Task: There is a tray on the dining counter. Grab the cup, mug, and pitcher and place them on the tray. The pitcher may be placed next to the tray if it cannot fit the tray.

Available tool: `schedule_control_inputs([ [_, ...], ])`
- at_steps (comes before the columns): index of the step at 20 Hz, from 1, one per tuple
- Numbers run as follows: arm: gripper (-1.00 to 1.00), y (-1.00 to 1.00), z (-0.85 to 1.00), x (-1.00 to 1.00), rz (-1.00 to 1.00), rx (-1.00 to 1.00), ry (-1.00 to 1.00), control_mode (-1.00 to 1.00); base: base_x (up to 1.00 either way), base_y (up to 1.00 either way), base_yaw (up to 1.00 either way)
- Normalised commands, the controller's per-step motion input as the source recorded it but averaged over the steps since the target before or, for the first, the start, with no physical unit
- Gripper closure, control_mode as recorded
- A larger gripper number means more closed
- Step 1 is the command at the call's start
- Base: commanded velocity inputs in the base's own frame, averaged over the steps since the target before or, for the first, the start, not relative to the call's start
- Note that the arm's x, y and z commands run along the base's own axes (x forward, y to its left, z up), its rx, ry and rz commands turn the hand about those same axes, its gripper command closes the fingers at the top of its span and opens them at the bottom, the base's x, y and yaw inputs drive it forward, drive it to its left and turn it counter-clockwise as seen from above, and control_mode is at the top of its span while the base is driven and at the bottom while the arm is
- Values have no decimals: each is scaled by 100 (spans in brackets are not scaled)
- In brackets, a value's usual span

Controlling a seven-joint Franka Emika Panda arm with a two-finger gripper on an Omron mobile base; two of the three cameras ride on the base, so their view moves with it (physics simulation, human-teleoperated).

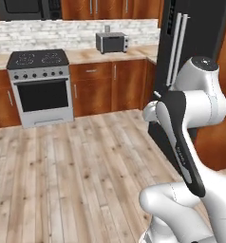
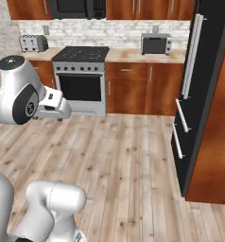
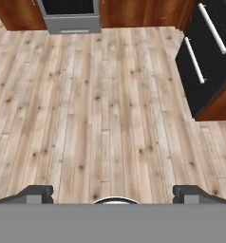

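Gripper [image 3: 113, 194]: nearest the hand camera; tips spread wide, holding nothing, above bare floor
Fridge [image 2: 199, 85]: black, top and right side cut off
Stove [image 1: 39, 85]: hood cropped
Toaster oven [image 1: 112, 42]: small, blurred
Tray, cup, mug, pitcher: whereabouts cannot be told

Bright even rendered light, soft faint shadows, no glare, slightly coarse resolution
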Motion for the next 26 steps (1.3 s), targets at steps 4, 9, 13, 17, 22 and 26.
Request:
schedule_control_inputs([
  [4, -100, 0, 0, 0, 0, 0, 0, 100, 100, 6, 0],
  [9, -100, 0, 0, 0, 0, 0, 0, 100, 100, 42, 0],
  [13, -100, 0, 0, 0, 0, 0, 0, 100, 100, 65, 0],
  [17, -100, 0, 0, 0, 0, 0, 0, 100, 100, 82, -3],
  [22, -100, 0, 0, 0, 0, 0, 0, 100, 100, 99, -11],
  [26, -100, 0, 0, 0, 0, 0, 0, 100, 99, 100, -21],
])
